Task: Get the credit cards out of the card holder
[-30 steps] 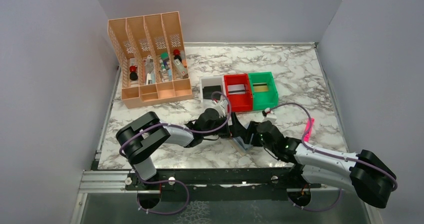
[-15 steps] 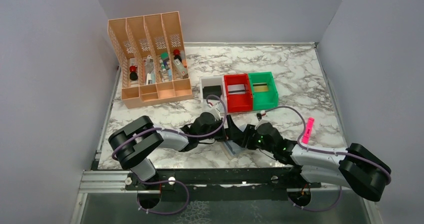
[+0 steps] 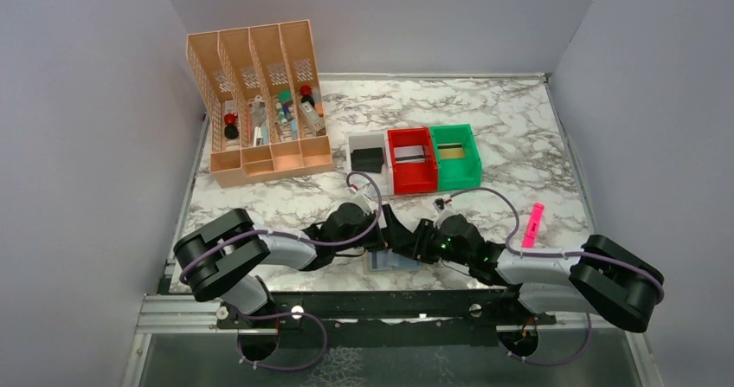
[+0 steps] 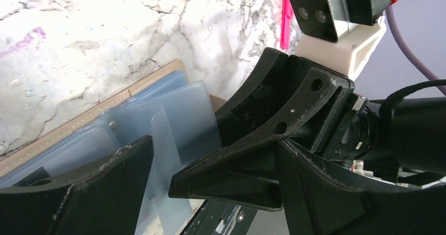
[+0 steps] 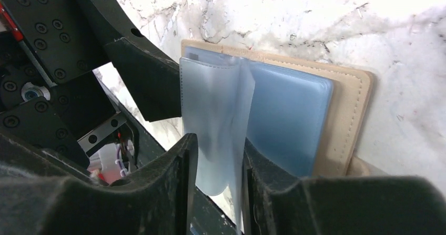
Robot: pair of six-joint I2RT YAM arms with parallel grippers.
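The tan card holder [image 3: 394,263] lies open near the table's front edge, its pale blue lining [image 5: 294,119] facing up. Translucent pocket leaves [image 5: 215,114] stand up from it. My right gripper [image 5: 221,193] is partly open around these leaves and sits over the holder in the top view [image 3: 408,243]. My left gripper [image 3: 387,227] is open right beside it, one finger [image 4: 79,193] next to a leaf [image 4: 163,156]. A card shows in a pocket. A black card [image 3: 368,158] lies in the white bin and a silvery card [image 3: 413,154] in the red bin.
White, red [image 3: 412,160] and green [image 3: 456,155] bins stand in a row behind the grippers. A tall orange desk organiser [image 3: 260,101] stands at the back left. A pink marker [image 3: 532,224] lies to the right. The black front rail runs just below the holder.
Both grippers have moved left and toward the front edge. The card holder has turned from slanted to square with the table's front edge.
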